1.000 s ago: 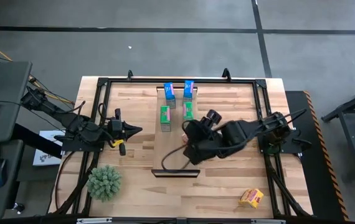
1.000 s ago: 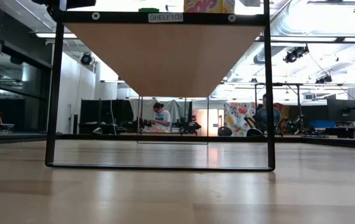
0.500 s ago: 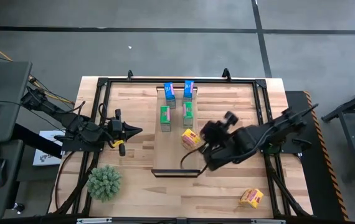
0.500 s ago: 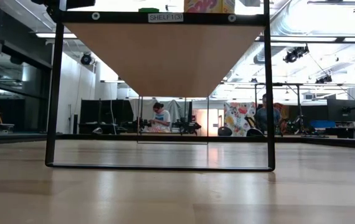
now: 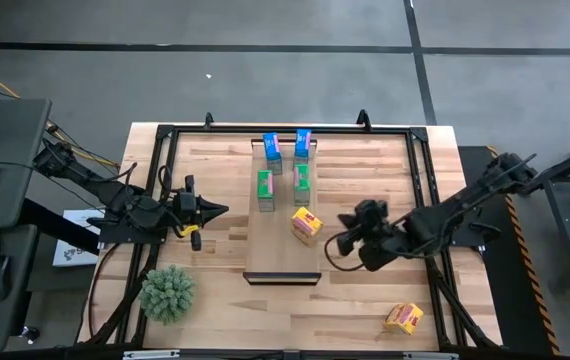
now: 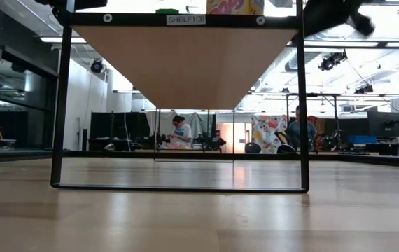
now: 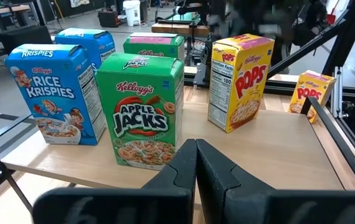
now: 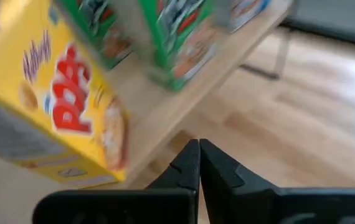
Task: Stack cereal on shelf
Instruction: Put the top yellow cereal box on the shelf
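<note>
Five cereal boxes point(image 5: 306, 222) stand on the shelf point(image 5: 283, 258), one point(image 5: 403, 318) off it; both claws point(image 5: 343, 243) point(image 5: 223, 209) pressed together.

The table point(image 5: 365, 300) is showing striped butcher-block wood with a soft sheen. The shelf point(image 7: 277, 155) is looking like paler, smoother wood, matt, on a thin black metal frame point(image 6: 302, 105). On the shelf, the cereal boxes point(image 7: 141, 109) are appearing as printed cardboard, slightly glossy. The left pincer point(image 7: 195, 163) is looking like dark matt plastic, as is the right pincer point(image 8: 198, 163). Near the table's corner, the spiky green plant point(image 5: 168, 292) is looking like rough plastic.
</note>
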Robot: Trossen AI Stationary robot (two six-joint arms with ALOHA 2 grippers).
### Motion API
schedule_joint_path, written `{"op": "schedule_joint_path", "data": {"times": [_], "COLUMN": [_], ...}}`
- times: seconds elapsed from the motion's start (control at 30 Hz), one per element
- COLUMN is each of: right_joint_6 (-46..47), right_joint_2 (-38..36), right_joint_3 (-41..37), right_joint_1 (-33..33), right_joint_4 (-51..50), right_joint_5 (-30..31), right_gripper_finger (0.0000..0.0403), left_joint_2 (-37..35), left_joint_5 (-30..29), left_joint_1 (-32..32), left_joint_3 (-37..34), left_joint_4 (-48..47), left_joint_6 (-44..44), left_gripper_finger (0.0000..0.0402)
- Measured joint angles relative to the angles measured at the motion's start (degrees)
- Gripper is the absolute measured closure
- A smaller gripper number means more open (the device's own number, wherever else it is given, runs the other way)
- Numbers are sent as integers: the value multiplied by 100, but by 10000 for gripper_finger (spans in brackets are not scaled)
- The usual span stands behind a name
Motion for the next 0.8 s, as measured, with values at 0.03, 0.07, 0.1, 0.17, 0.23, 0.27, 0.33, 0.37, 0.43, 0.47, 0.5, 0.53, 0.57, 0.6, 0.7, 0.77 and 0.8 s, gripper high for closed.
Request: {"op": "schedule_joint_path", "data": {"times": [0.03, 0.07, 0.1, 0.17, 0.23, 0.27, 0.33, 0.37, 0.43, 0.47, 0.5, 0.53, 0.57, 0.6, 0.7, 0.77, 0.8], "right_joint_6": [-146, -295, -468, -855, -1118, -1222, -1406, -1505, -1596, -1601, -1603, -1623, -1642, -1644, -1646, -1647, -1645], "right_joint_2": [16, 39, 79, 177, 308, 379, 538, 617, 716, 769, 813, 843, 867, 883, 885, 886, 886], "right_joint_3": [-268, -499, -669, -923, -1012, -1011, -930, -855, -728, -653, -597, -552, -497, -434, -304, -255, -223], "right_joint_1": [-15, -34, -67, -116, -177, -203, -254, -275, -292, -292, -292, -285, -264, -240, -128, -61, -28], "right_joint_4": [564, 1126, 1651, 2475, 2999, 3182, 3312, 3349, 3364, 3371, 3369, 3354, 3336, 3337, 3249, 3213, 3207], "right_joint_5": [-54, -90, -88, -81, 12, 28, 24, -15, -130, -179, -268, -317, -380, -422, -435, -428, -415], "right_gripper_finger": [398, 399, 401, 402, 402, 402, 402, 402, 402, 402, 402, 402, 403, 403, 403, 403, 403], "left_joint_2": [-2, 0, 0, 0, 0, 0, -2, 0, -1, 0, 0, -2, -1, 0, 0, -1, -1], "left_joint_5": [0, 0, 0, -2, -2, -2, -4, -2, -4, -7, -6, -7, -6, -4, -7, -7, -7], "left_joint_1": [0, 0, 0, 0, 0, 0, 0, 0, 0, 1, 0, 0, 0, 0, 0, 0, 0], "left_joint_3": [0, -2, -1, 0, 0, 0, 0, -1, -2, -2, -2, -2, -2, -2, -2, -2, -2], "left_joint_4": [6, 6, 16, 27, 27, 27, 27, 12, 6, 1, -4, -4, -5, -7, -7, -7, -7], "left_joint_6": [9, 43, 66, 90, 89, 81, 41, 41, 39, 41, 42, 42, 42, 41, 42, 42, 42], "left_gripper_finger": [401, 402, 401, 402, 401, 402, 401, 402, 402, 401, 401, 402, 401, 401, 402, 401, 402]}}
